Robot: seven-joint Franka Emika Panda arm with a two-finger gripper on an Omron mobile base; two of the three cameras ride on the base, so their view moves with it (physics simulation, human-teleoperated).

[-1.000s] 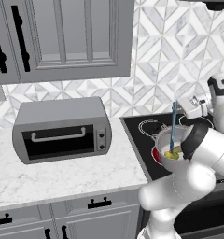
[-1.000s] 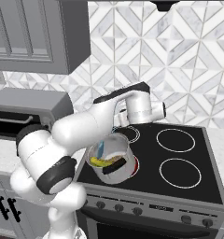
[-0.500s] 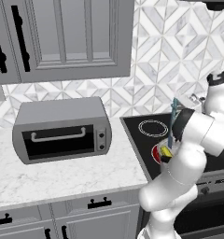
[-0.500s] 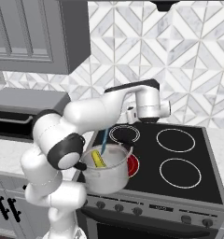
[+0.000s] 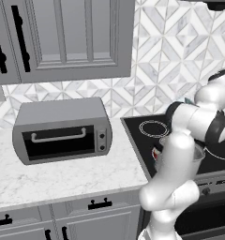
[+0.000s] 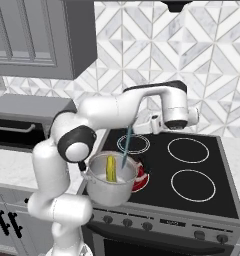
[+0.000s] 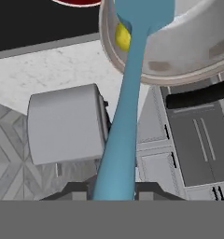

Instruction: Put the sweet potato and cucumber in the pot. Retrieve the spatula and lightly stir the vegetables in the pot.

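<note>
Far off to the pincer's left, the toaster oven (image 5: 62,129) is sitting on the marble table (image 5: 63,180), well clear of the work. Nearer in, the pot (image 6: 110,179) is standing on the stove (image 6: 192,175) over a red burner ring, below the pincer and to its left in the right base view. We are seeing the cucumber (image 6: 111,169) lying inside it, its long axis running roughly from the near wall toward the back. We cannot make out the sweet potato; it may be hidden below the rim.

We are holding the spatula (image 6: 126,146) with the pincer (image 6: 156,121) clenched on the top of its slim handle. The spatula's long axis is running steeply downward from the pincer, slanting left, with the wide head inside the pot beside the cucumber. In the hand view the handle is rising from between the fingertips straight toward the pot mouth.

We are judging the spatula to be light and stiff, so a grip high on the handle should give reach but little leverage; a smooth handle could twist in the jaws if the head catches. The cucumber looks firm and smooth, so it should roll easily, and gentle strokes should do.
</note>
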